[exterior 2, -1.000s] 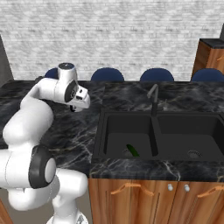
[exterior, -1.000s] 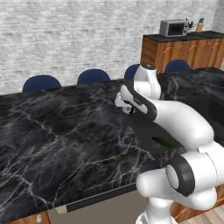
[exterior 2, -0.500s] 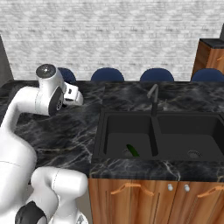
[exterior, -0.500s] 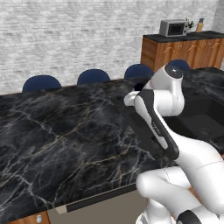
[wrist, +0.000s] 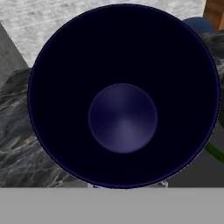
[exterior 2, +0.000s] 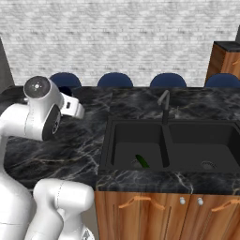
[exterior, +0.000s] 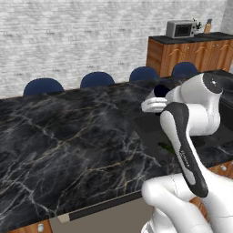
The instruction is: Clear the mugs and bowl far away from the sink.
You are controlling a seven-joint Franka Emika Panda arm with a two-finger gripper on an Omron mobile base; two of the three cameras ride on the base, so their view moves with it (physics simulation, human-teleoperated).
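Black double sink (exterior 2: 168,147) sunk in dark marble counter (exterior 2: 84,136), slim faucet (exterior 2: 164,105) upright at back edge. Small green item (exterior 2: 142,161) on floor of left basin; drain (exterior 2: 207,165) in right basin. White arm (exterior 2: 35,117) bent over counter left of sink, hand (exterior 2: 71,107) pointing toward it; fingers hidden, grip unreadable. Four blue chair backs (exterior 2: 115,79) behind counter, grey brick wall (exterior 2: 117,37) beyond. Wood cabinet doors (exterior 2: 159,213) with handles below sink.

even flat rendered light, soft low-resolution blur, faint shadows.
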